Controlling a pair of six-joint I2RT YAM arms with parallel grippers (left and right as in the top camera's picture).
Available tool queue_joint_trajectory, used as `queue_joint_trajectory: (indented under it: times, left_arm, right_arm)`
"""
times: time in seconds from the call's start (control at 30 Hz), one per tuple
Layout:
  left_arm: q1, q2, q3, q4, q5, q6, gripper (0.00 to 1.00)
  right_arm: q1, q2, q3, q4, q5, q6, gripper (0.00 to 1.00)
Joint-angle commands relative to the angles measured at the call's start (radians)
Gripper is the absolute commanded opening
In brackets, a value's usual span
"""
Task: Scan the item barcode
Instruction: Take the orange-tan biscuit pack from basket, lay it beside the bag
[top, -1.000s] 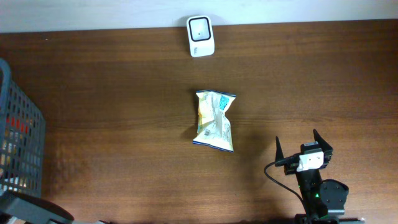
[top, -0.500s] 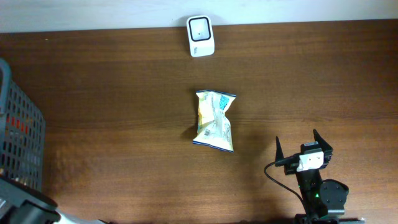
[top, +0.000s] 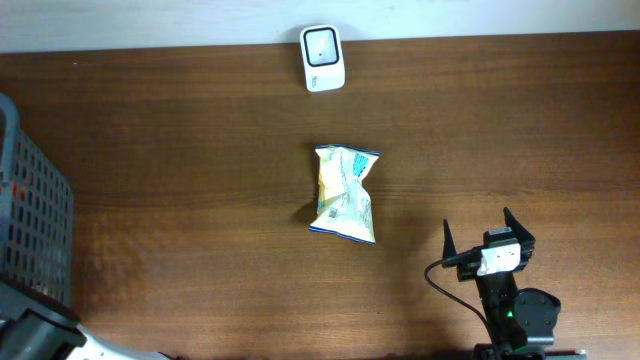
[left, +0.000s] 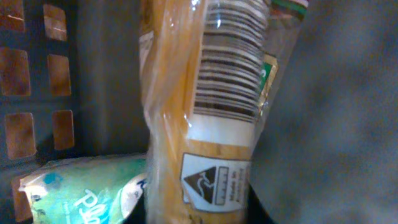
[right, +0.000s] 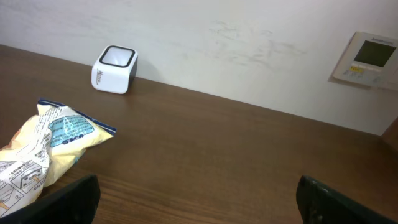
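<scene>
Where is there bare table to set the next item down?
Wide bare wood between the basket and the snack bag, and right of the bag, from the scanner down to the right tool. The scanner-to-bag gap is narrower. Inside the basket, packets crowd.

Orange packet (left: 186, 124) cut off top and bottom; basket (top: 30, 225) cut by left edge

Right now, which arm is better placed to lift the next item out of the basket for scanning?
Left. Its wrist camera is right up against an orange packet inside the basket, with the barcode in view. The right gripper stands open, well away from the basket.
</scene>
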Motion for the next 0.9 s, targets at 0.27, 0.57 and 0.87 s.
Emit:
queue_joint_trajectory:
  times: [0.27,0.57,0.87]
  left_arm:
    - [-0.072,-0.22,0.13,-0.028,0.04,-0.393,0.0]
    - [-0.179,-0.584,0.312,-0.006,0.035,-0.498,0.0]
    - [-0.758,-0.741,0.306,-0.465,0.092,-0.893,0.0]
  right_arm:
    - [-0.008,-0.007,-0.008,-0.002,0.009,0.008,0.99]
    - [-0.008,-0.007,-0.008,-0.001,0.009,0.007,0.99]
    - [-0.008,-0.007,-0.008,-0.001,0.008,0.007,0.98]
